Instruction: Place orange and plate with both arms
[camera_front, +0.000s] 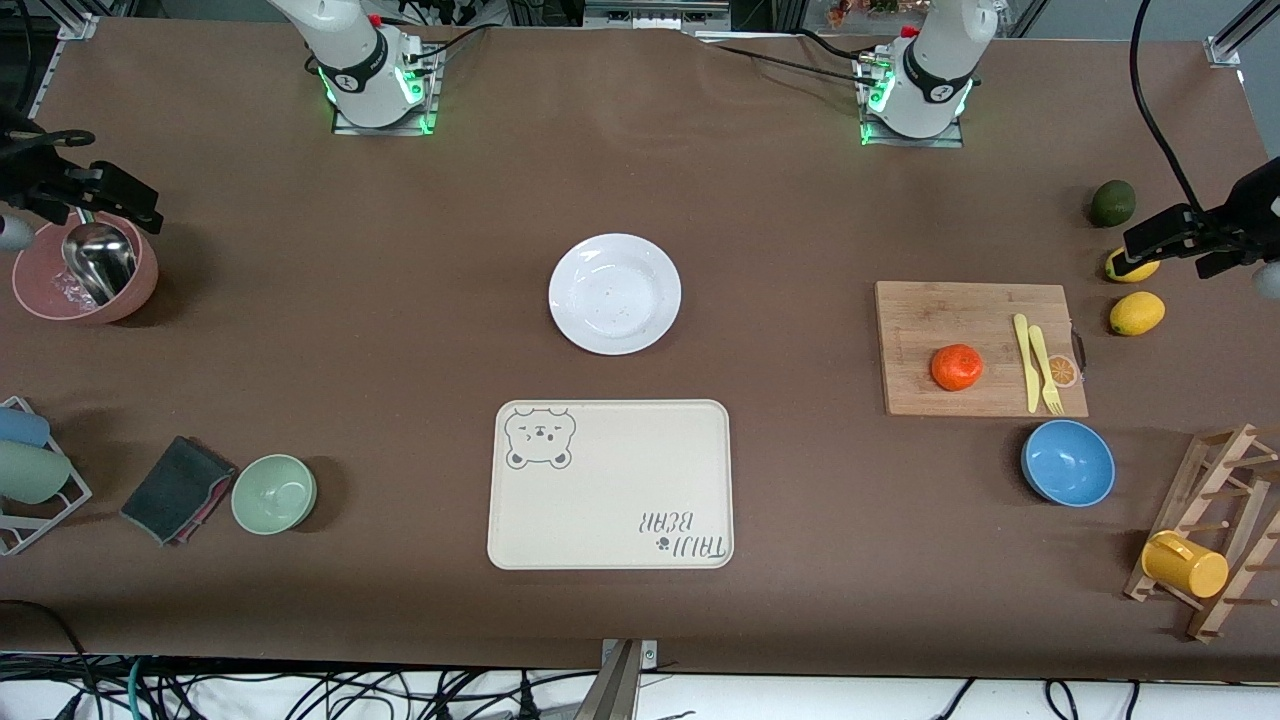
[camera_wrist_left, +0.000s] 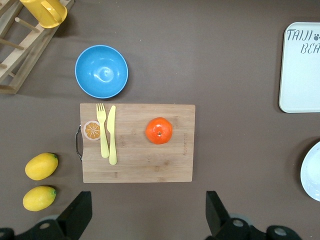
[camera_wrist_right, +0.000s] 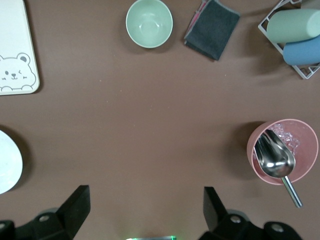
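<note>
On the desk's cutting board sits your orange, plate mid-desk; left end effector above the board, right end effector above bare desk, both wide, empty.

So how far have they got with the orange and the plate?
Nothing looks done yet. The orange sits on the cutting board; the plate lies bare on the table, farther from the camera than the tray. Neither is in hand: the left gripper and right gripper hang open, the left over the board and the right over bare table. Picking up and placing both remain.
</note>
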